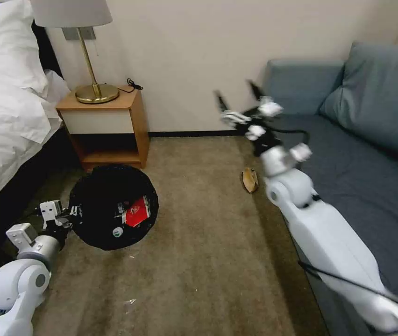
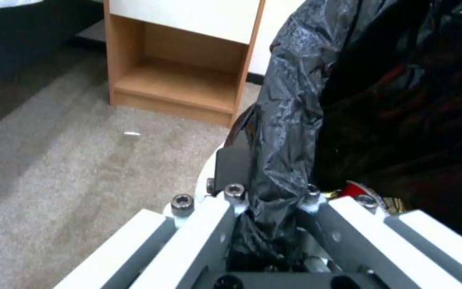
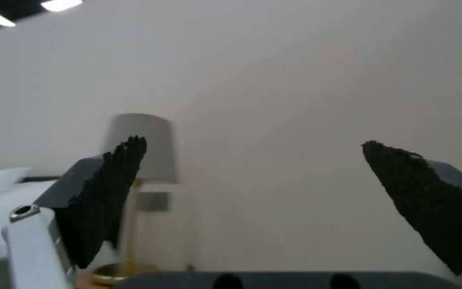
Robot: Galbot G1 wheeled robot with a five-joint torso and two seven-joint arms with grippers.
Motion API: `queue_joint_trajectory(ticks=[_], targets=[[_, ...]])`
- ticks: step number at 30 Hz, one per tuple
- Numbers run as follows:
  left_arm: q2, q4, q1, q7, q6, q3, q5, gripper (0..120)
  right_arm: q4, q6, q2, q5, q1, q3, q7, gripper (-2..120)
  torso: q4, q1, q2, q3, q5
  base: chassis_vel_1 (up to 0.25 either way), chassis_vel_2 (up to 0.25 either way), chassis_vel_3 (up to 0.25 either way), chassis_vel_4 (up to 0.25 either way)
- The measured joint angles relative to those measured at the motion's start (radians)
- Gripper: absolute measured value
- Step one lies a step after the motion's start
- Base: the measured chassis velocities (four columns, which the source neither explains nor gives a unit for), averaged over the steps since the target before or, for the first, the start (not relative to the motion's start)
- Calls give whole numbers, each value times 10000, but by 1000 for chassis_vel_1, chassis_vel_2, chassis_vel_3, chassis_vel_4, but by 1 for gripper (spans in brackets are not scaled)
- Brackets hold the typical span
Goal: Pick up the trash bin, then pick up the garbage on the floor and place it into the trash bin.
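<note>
Open carpet [image 1: 199, 233] around banana peel [image 1: 250, 180]

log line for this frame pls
left gripper: shut on trash bin rim | right gripper: open, raised, empty | banana peel: on carpet by sofa

Black-lined trash bin [image 1: 110, 205], brown banana peel [image 1: 250, 180]

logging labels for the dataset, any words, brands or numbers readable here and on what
No text can be read.
red-and-white packet in the trash bin: has light print, too blurred to read.
Round white-and-green mark beside the packet in the bin: too small to read.
Dark item beside the packet: light specks, unreadable.
Nightstand, lamp, sofa, left gripper and right gripper: no lettering visible.
</note>
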Motion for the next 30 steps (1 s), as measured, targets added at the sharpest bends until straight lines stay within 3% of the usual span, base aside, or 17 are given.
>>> queue_joint_trajectory(ticks=[7,12,18,30], targets=[[-142,-151,88,-10,8,0,77,1,969,-239,147,-305,-2140,2010,-412,100,0,0,0,-1,0,0,0,0,0],[-177,-172,100,-14,8,35,130,1,1086,-228,91,-277,-3032,2602,-877,100,0,0,0,-1,0,0,0,0,0],[-277,-175,-14,-24,8,139,157,1,1092,28,156,-337,-3803,2619,-1307,100,0,0,0,0,0,0,0,0,0],[-321,-127,-76,-23,8,147,182,1,870,337,434,-497,-4069,2479,-1435,100,0,0,0,0,-1,0,0,0,0]])
